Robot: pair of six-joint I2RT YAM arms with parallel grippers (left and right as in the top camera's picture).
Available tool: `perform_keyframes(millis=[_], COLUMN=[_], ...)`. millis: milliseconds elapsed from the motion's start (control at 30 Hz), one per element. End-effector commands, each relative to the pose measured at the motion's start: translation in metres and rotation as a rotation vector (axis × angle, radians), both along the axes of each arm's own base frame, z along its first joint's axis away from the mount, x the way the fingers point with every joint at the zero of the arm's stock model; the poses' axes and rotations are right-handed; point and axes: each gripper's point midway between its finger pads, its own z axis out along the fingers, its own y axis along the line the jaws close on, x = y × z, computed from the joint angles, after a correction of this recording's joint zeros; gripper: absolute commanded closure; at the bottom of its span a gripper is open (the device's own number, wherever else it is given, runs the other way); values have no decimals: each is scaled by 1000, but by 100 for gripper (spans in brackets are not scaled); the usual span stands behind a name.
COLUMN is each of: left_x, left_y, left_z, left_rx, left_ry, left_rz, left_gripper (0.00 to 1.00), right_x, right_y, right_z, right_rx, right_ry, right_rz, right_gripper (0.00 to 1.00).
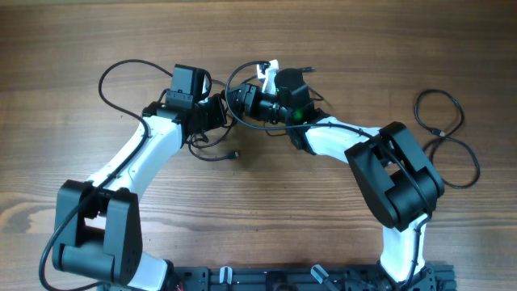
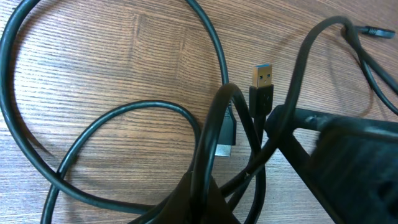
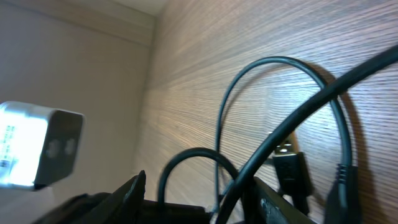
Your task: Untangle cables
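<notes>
Two tools are brought tip to tip above the surface (image 1: 266,210). The left tool (image 1: 223,110) is closed, and a strand of the cables (image 2: 210,143) is pinched between its fingers; in the left wrist view that strand is seen rising from the fingertips and arching over to the right. The right tool (image 1: 241,99) stands with its jaws apart, and in the right wrist view cable strands are seen passing loosely through the gap. One black finger of the right tool is seen just beside the pinched strand. Just beyond the left tool a USB plug (image 2: 263,79) is raised among the strands, its metal tip pointing away, and a second plug (image 2: 225,134) lies flat on the wood behind the pinched strand. Wide loops of the cables are spread on the surface around the left tool, the largest reaching out to its left. A white block (image 3: 37,146) is seen, blurred, at the edge of the right wrist view; what it is cannot be told. Well apart, beyond the right arm, a separate cable (image 1: 464,120) is laid in loose curves on the surface.
</notes>
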Motion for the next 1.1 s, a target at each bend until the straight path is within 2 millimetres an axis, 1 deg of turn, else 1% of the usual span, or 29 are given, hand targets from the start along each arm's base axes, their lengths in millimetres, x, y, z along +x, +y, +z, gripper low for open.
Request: perform_keyframes(millis=[0,133,167,267,433,500,567,633,700,767,800,867,900,933,967,1000,1067], left_x=[2,2,2,2,2,2,2,2,2,2,2,2,2,2,2,2,2], left_y=[-4,-4,-4,-4,-3,-3,-3,-3,-3,-3,-3,-3,-3,-3,-3,-2,0], left_z=[2,2,2,2,2,2,2,2,2,2,2,2,2,2,2,2,1], left_rx=[-5,-5,-5,-5,-5,-5,-5,-5,-5,-5,-5,-4,-4,-4,-4,-5,-4], left_ry=[-5,-5,-5,-5,-5,-5,-5,-5,-4,-5,-4,-5,-5,-5,-4,-4,-2], left_rz=[-15,-15,-15,-15,-15,-15,-15,-15,-15,-15,-15,-15,-15,-15,-13,-11,-8], left_gripper=[96,96,96,96,96,96,96,96,96,96,96,96,96,96,96,96,96], right_x=[-4,-3,-3,-5,-7,-11,-14,-14,-14,-13,-12,-9,-10,-13,-17,-17,-15], right_y=[8,12,12,12,13,16,21,23,24,22,21,16,14,12,10,9,7], right_z=[5,22,22,10,-19,-21,-13,-5,3,3,2,-6,-9,-13,-14,-14,-14], right_rx=[76,138,130,109,83,91,131,158,178,179,177,157,152,148,154,154,151], right_ry=[71,38,26,42,78,49,7,-22,-50,-48,-46,-9,7,41,57,56,48], right_rz=[13,31,34,37,49,86,130,142,153,149,146,131,135,151,181,182,182], right_gripper=[47,46,45,44,44,44,46,50,61,66,72,80,86,89,91,96,96])
